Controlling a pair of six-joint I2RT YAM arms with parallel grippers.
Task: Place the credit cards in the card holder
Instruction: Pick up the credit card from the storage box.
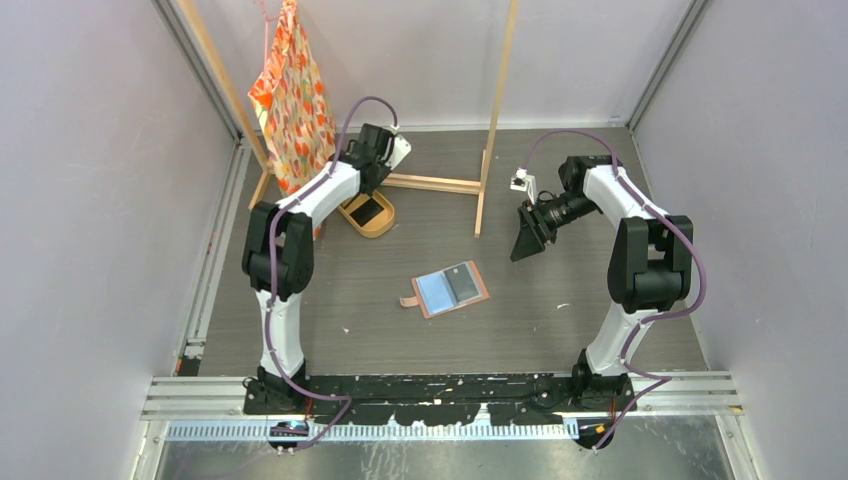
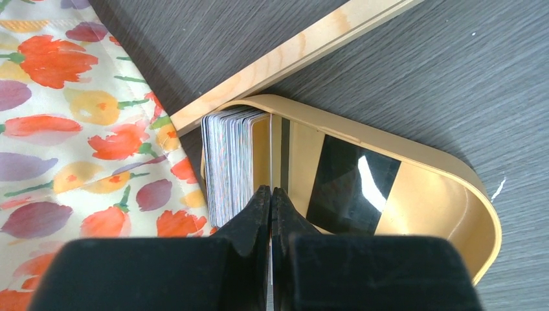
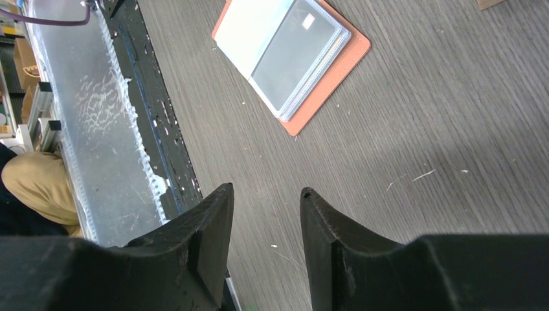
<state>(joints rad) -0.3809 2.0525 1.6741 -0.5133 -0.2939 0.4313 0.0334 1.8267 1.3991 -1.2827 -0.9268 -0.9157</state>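
At the far left, a floral cloth (image 1: 290, 100) hung from a wooden rack (image 1: 497, 100). Just beside it, an oval tan tray (image 2: 453, 175) sat on the dark wood-grain table (image 1: 560, 330). The left arm reached into the tray. A stack of credit cards (image 2: 226, 162) stood on edge at the tray's left end, and a glossy black card (image 2: 349, 188) lay flat on its floor. The left gripper (image 2: 270, 194) was closed, its jaws pressed together on the near edge of a single card (image 2: 280, 149). That card stood upright, a little apart from the stack.

In the middle of the table, well apart from the tray, the card holder (image 1: 451, 288) lay open, pockets up. A pale sleeve showed on its left page and a grey card on its right.

At the right, the right gripper (image 3: 265, 190) hovered above the table near the holder. Its jaws were parted with nothing between them.

The step in hand looked like picking one card out of the tray. The next move would probably call for lifting it clear of the stack and carrying it across to the holder. It would then need lining up edge-first with a free pocket. The empty right gripper might need to steady the holder.
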